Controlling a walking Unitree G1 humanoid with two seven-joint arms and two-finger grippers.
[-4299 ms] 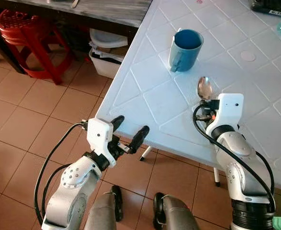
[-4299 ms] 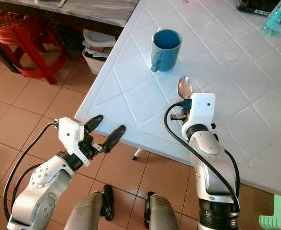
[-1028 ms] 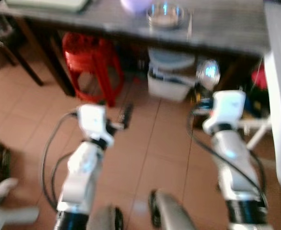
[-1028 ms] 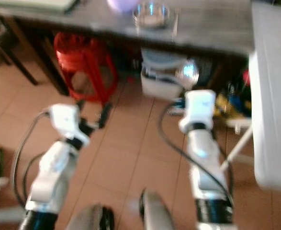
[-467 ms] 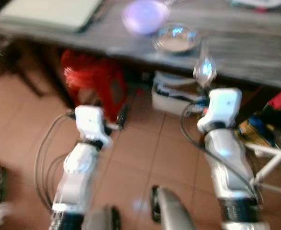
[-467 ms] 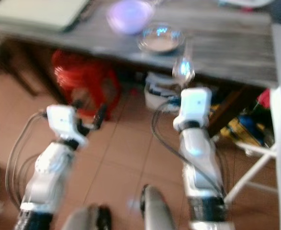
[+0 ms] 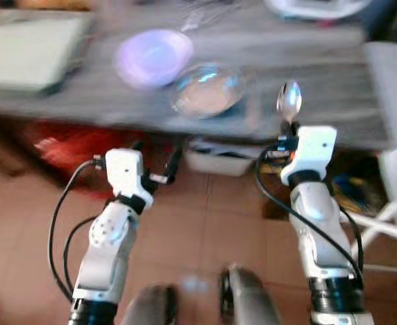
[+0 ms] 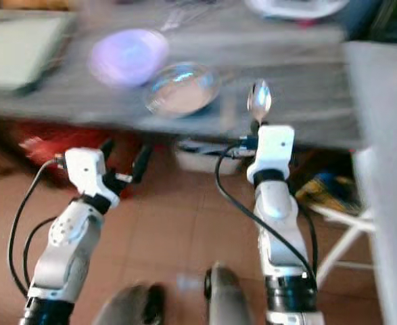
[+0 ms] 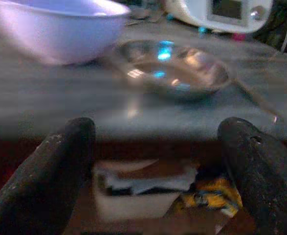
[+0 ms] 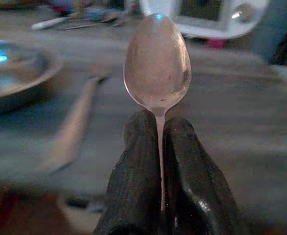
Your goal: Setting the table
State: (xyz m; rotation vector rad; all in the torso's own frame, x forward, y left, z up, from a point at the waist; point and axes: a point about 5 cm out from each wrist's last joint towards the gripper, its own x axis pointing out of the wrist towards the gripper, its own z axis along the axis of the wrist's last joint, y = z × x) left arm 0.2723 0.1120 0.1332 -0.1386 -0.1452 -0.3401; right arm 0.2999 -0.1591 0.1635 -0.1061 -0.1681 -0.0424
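Note:
My right gripper [image 10: 158, 147] is shut on a metal spoon [image 10: 157, 61], whose bowl points forward beyond the fingertips; in the head view the spoon [image 7: 289, 100] shows against the grey wooden table [image 7: 320, 74]. A shallow metal bowl [image 7: 207, 89] and a lilac bowl [image 7: 152, 57] sit on that table near its front edge. My left gripper [image 7: 155, 159] is open and empty, held in front of the table edge. In the left wrist view the metal bowl [image 9: 175, 68] and the lilac bowl [image 9: 55, 27] lie beyond the open fingers [image 9: 50, 166].
A pale tray or board [image 7: 29, 51] lies at the table's left, a white appliance [image 7: 316, 7] at the back. A red stool [image 7: 63, 145] and a white bin [image 7: 215, 162] stand under the table. The white table [image 7: 394, 101] is at the right. Tiled floor lies below.
The camera has swung and lifted toward the grey table, so the bowls now sit lower and nearer. The right gripper still holds the spoon level, pointing forward; the left stays open.

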